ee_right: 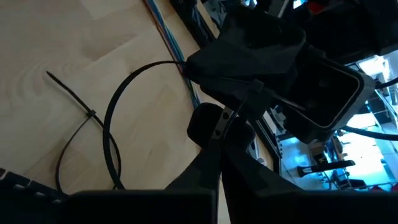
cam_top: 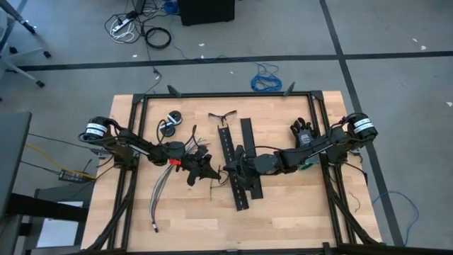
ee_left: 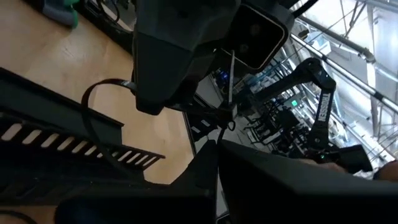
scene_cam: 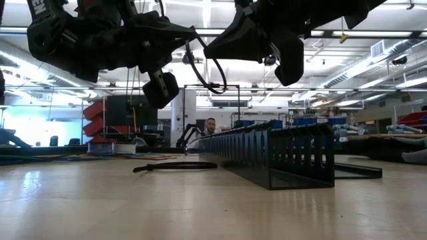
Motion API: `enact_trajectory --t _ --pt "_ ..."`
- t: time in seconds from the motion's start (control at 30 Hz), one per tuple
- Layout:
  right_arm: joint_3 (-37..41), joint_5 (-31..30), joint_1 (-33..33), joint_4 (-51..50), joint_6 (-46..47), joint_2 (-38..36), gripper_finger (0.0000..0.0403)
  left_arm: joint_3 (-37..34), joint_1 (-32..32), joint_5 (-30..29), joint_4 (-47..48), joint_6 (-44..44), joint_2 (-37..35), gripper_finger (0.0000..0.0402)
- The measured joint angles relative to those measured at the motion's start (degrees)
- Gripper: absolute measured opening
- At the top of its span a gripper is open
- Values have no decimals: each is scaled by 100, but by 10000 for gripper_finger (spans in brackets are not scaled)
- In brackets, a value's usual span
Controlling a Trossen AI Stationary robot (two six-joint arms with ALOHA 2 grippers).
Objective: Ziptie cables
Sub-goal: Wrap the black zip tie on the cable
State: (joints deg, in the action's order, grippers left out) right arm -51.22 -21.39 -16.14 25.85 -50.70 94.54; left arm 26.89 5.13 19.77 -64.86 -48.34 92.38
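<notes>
The cables lie on the tabletop at left, their middle hidden under the left arm. The left end effector is closed. The right end effector (meeting it mid-table) pinches a ziptie, partly hidden.
</notes>
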Motion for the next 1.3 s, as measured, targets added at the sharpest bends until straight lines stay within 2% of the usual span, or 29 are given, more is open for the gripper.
enact_trajectory --t 0.27,0.57,0.73,0.87,1.07,1.3 --pt "0 100 0 115 1 0 64 0 -64 -75 23 501 0 0" --pt "0 -680 15 255 -49 0 154 0 -338 -147 671 1635 0 0" --pt "0 -753 15 178 27 0 189 0 -579 -306 809 2120 0 0" --pt "0 -763 18 120 235 0 198 0 -721 -347 809 2355 0 0" --pt "0 -897 215 108 613 0 192 0 -752 -366 858 2876 -1 0" --pt "-2 -451 454 193 1232 -88 174 -2 -754 -504 1325 3492 -467 0"
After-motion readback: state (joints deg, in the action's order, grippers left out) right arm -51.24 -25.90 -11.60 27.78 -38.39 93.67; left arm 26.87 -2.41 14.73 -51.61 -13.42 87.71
